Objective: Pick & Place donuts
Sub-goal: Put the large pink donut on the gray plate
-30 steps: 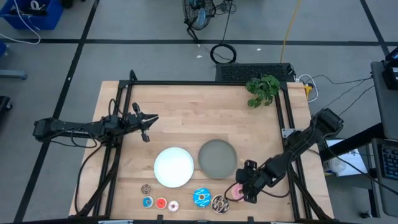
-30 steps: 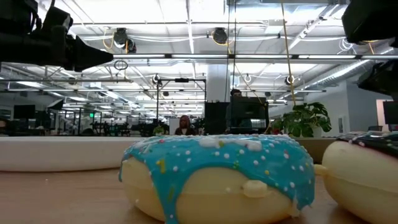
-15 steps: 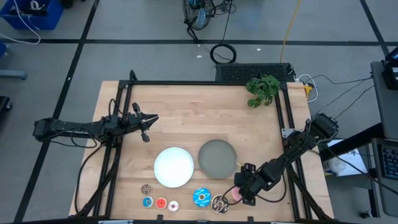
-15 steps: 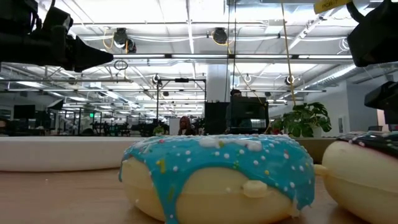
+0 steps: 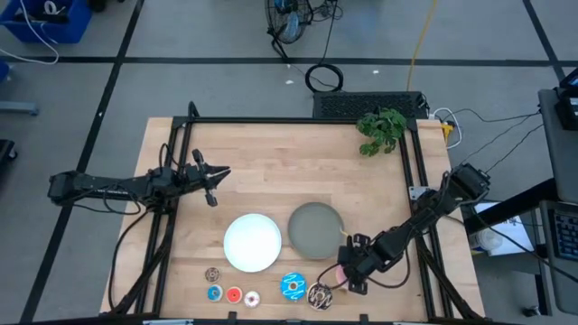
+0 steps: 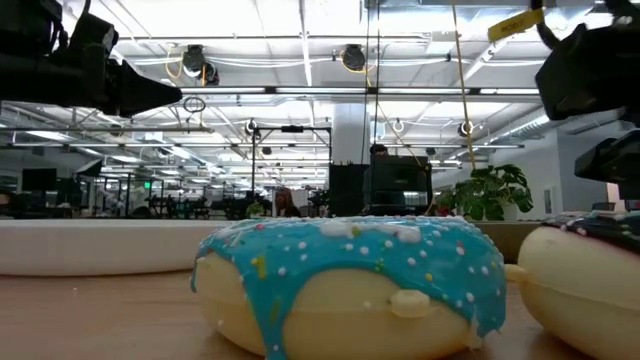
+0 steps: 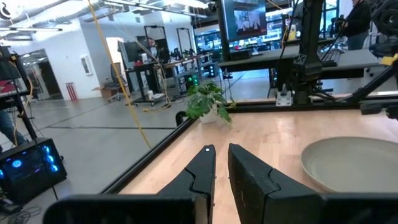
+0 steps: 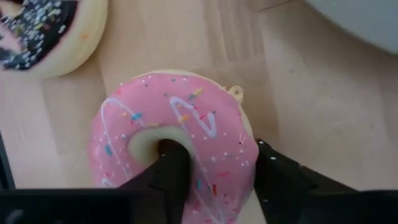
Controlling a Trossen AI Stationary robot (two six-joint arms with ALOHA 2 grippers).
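The pink donut (image 8: 177, 134) sits in my right gripper (image 5: 350, 271), near the table's near edge, right of centre; it also shows in the high view (image 5: 340, 270). The blue sprinkled donut (image 5: 292, 286) and the dark drizzled donut (image 5: 318, 294) lie flat on the table just left of it. They fill the low view: blue (image 6: 350, 280), dark (image 6: 590, 280). Four tiny donuts lie farther left: brown (image 5: 213, 274), blue (image 5: 214, 292), red (image 5: 234, 294), white (image 5: 252, 298). My left gripper (image 5: 222, 174) waits over the far left of the table, fingers almost together, holding nothing. My right gripper is closing on the pink donut's ring (image 8: 239, 158). One finger (image 8: 171, 171) is down in the hole and the other (image 8: 283, 183) is against the outer side. The fingers come from above, pointing down. Whether the donut is off the table I cannot tell.
A white plate (image 5: 252, 242) and a grey plate (image 5: 316, 229) lie side by side at mid-table, just beyond the donuts. A green plant (image 5: 381, 130) stands at the far right corner. Black frame rails (image 5: 420, 181) run along the table's sides.
My right gripper, closing on the pink donut, has moved down a little. The donuts stayed where they were.
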